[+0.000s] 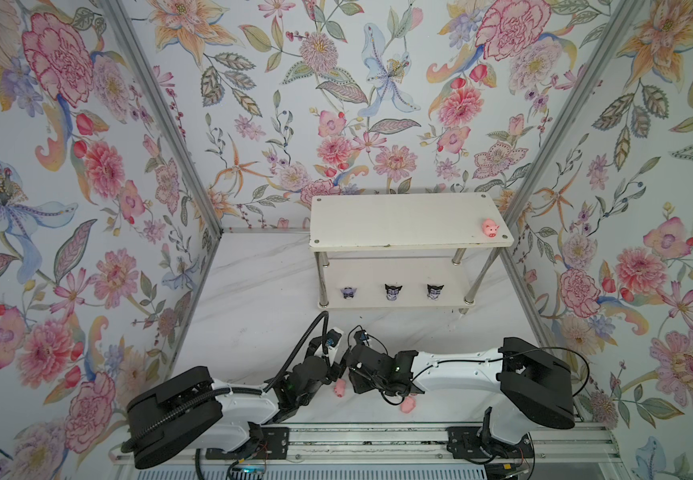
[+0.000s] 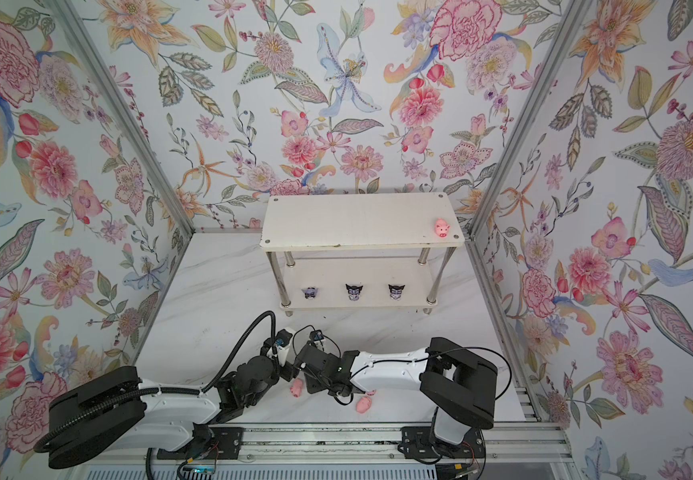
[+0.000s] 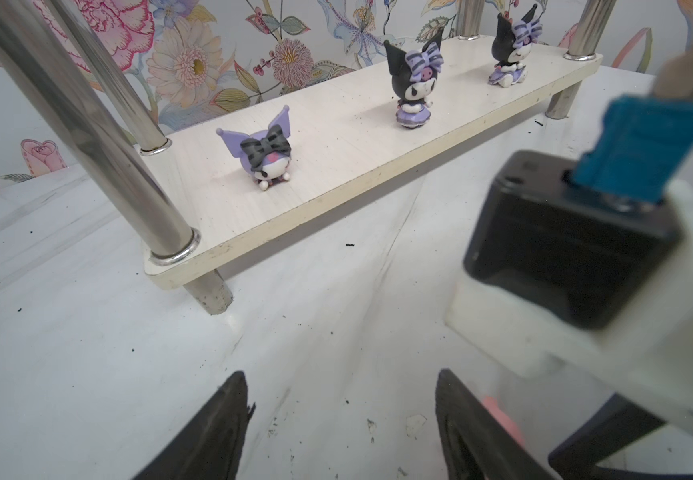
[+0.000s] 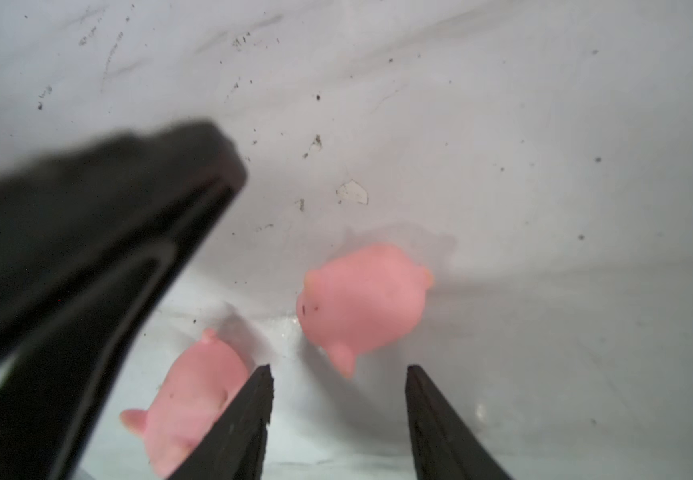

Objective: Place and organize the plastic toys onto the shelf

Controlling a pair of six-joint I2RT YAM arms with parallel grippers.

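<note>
Shelf [image 1: 398, 220]: white, two boards, chrome legs.
Top pig [image 1: 490, 228]: sat on the shelf's upper board, at its right front corner.
Figurines [image 1: 393, 291]: three lined the shelf's lower board.
Loose pigs [image 1: 340, 389]: at least three lay before the shelf.
Right gripper [image 4: 339, 370]: jaws parted, empty, a pig just beyond.
Left gripper [image 3: 341, 374]: faced the shelf, jaws apart, empty.

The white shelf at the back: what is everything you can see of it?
The shelf is a small two-level rack: two glossy white boards joined by shiny metal tube legs, a screw cap at each top corner. It stands upright at the back of the marbled table. One pink pig sits near the top board's right front corner; three purple figurines line the lower board's front edge.
</note>
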